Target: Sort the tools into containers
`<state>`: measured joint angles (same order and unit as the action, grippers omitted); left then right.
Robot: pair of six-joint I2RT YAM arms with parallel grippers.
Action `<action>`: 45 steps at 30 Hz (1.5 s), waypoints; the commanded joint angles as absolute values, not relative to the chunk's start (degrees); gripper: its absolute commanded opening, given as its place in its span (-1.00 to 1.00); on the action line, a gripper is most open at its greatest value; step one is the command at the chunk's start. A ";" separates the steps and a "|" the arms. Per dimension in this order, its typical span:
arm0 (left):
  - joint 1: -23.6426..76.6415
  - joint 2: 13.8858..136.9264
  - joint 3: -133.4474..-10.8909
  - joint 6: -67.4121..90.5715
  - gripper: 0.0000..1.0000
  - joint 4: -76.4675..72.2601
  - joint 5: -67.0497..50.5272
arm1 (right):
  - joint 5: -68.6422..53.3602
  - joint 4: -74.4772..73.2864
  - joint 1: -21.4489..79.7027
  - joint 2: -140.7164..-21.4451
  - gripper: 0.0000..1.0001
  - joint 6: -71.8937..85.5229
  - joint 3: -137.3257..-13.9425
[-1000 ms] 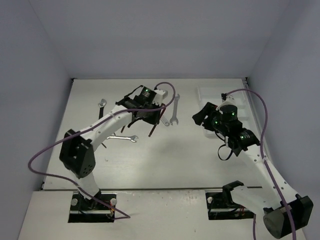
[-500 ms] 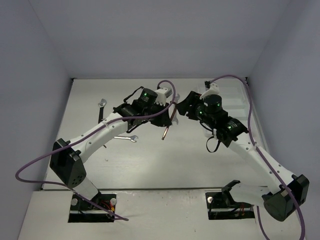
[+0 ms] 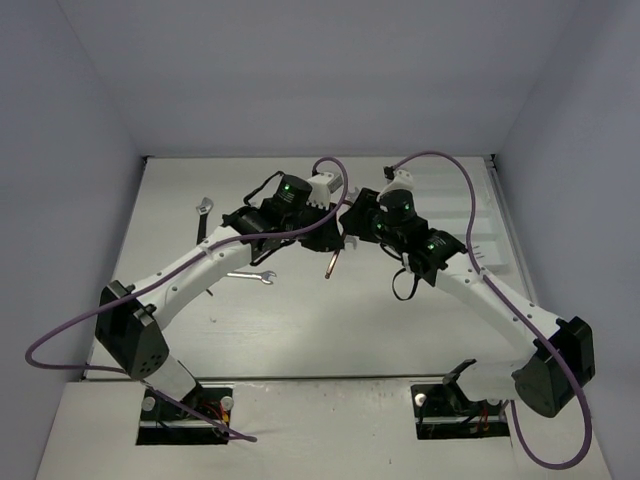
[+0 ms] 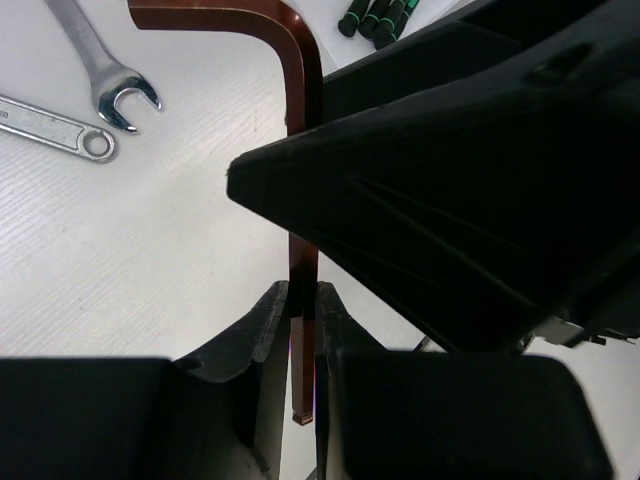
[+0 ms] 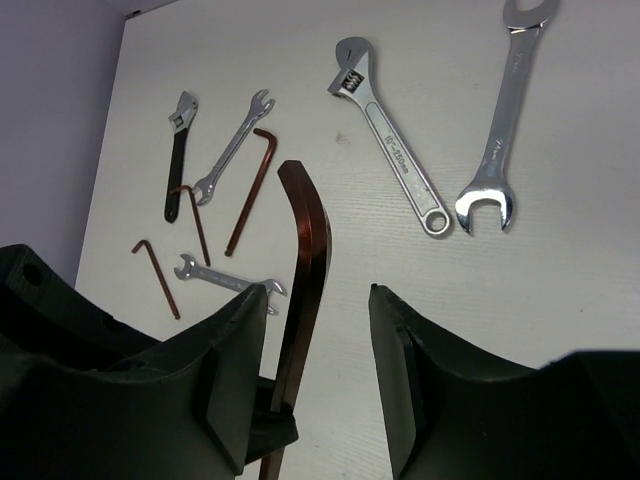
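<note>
One brown hex key, stiff, light, slick steel, hangs above the surface; left gripper pinches its long leg's end; right gripper, at three o'clock, stands open astride it; best taken mid-shank.

Soft, even light, faint shadows on the table; left end effector dark, slightly soft.

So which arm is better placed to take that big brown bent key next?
The right, probably: the right gripper stands open around the hex key that the left gripper holds clamped, so it need only close.
</note>
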<state>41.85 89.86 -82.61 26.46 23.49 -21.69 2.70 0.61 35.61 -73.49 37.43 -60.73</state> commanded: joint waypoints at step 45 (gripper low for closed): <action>31.82 60.47 -62.47 32.78 0.65 39.02 4.92 | 13.90 11.42 -9.36 -98.03 -1.00 67.56 -66.88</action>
